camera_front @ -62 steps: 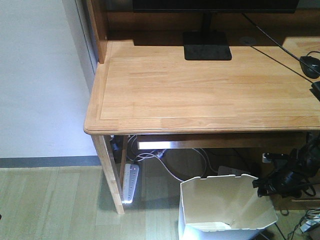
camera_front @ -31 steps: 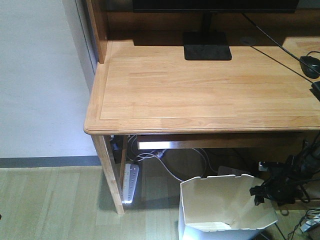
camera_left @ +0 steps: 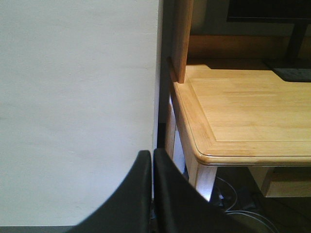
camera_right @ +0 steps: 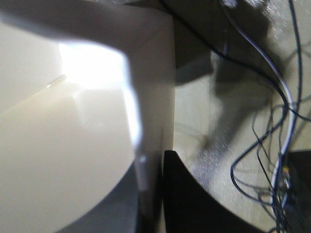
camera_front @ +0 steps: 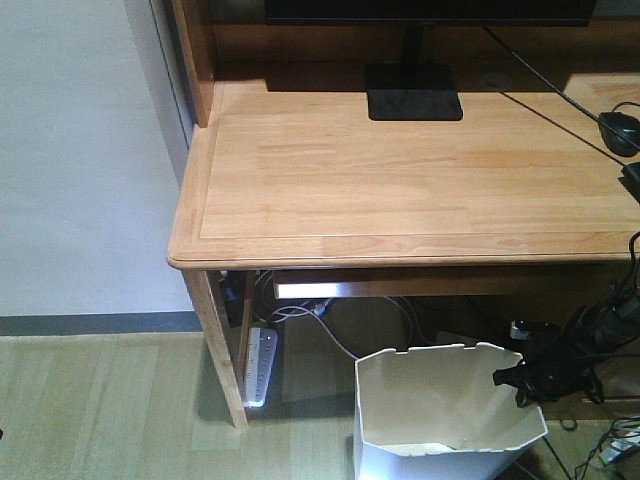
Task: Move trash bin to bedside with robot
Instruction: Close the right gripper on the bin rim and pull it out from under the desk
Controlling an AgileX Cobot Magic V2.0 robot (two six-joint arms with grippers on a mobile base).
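The white trash bin (camera_front: 447, 400) stands on the floor under the front edge of the wooden desk, at the lower right of the front view. My right gripper (camera_front: 512, 378) is shut on the bin's right rim. In the right wrist view one finger (camera_right: 194, 204) lies outside the bin's wall (camera_right: 151, 92), and the other shows as a dark shape inside it. My right gripper's tips (camera_right: 158, 158) pinch that wall. My left gripper (camera_left: 152, 153) is shut and empty, facing a white wall beside the desk's corner. The bed is out of view.
The light wooden desk (camera_front: 400, 180) carries a monitor stand (camera_front: 415, 100) and a mouse (camera_front: 621, 130). Its left leg (camera_front: 222, 350) and a white power strip (camera_front: 261, 365) stand left of the bin. Loose cables (camera_right: 272, 136) lie on the floor to the right.
My right gripper has dropped slightly and moved left. The bin has shifted a little to the left with it. The left gripper shows no change.
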